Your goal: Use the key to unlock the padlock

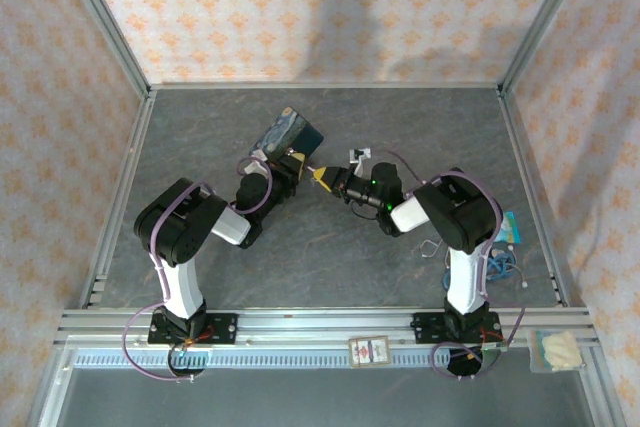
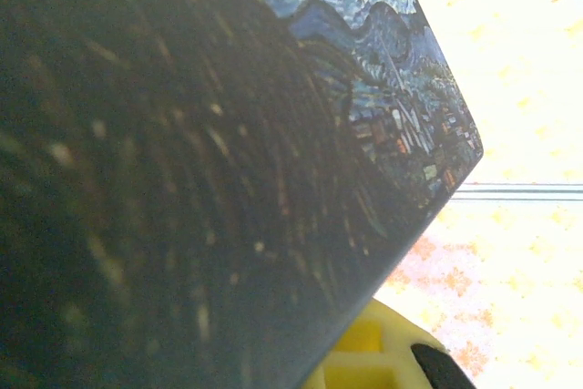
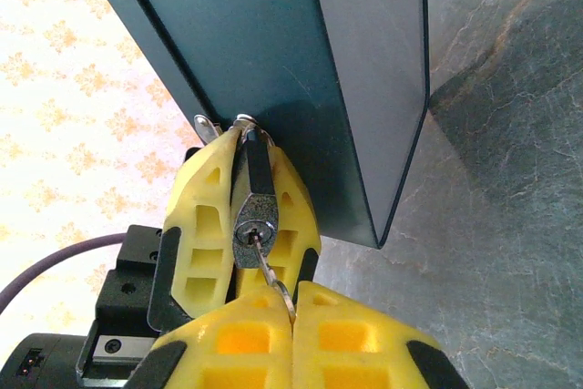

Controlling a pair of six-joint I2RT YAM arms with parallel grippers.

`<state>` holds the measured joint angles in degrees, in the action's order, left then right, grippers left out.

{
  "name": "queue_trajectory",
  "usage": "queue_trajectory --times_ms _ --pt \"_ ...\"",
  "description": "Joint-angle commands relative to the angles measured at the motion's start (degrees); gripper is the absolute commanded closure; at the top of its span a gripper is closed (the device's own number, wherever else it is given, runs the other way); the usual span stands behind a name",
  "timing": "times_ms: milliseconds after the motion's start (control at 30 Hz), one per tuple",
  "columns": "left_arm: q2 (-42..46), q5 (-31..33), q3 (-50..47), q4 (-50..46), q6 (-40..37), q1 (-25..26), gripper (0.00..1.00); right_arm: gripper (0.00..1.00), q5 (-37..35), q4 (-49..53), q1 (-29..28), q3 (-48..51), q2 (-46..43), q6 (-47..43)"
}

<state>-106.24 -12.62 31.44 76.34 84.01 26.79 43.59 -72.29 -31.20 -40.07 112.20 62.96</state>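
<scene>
Evidently the left tool [image 3: 252,157] clamps the small silvery metal padlock [image 3: 255,193] to steady it beside the dark blue painted box [image 3: 301,61] over the surface's [image 3: 510,179] middle. The right tool [image 3: 293,302] is pinched together on the thin grey key [image 3: 263,257], which sits at the keyhole, presumably ready to turn.

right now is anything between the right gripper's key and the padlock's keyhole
Nothing visible does. The key in the right gripper appears seated in the keyhole of the padlock. The left gripper clamps only the padlock's sides, leaving the keyhole face open; the box lies behind it.
</scene>
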Motion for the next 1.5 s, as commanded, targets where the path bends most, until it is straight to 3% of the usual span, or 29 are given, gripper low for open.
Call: queue_trajectory --times_ms 0,900,1467 --pt "0.1 -7.6 0.5 2.2 1.2 4.2 1.0 1.0 -3.4 -5.0 -1.1 -3.2 -2.0 0.8" --pt "1.2 -6.6 1.4 -3.3 -1.7 5.1 1.0 1.0 -4.7 -1.6 -4.7 -6.1 -2.8 -1.3" --pt "3.0 -12.0 2.0 -11.2 -9.1 5.9 1.0 1.0 -1.9 1.2 -3.7 -9.2 -3.0 -4.3"
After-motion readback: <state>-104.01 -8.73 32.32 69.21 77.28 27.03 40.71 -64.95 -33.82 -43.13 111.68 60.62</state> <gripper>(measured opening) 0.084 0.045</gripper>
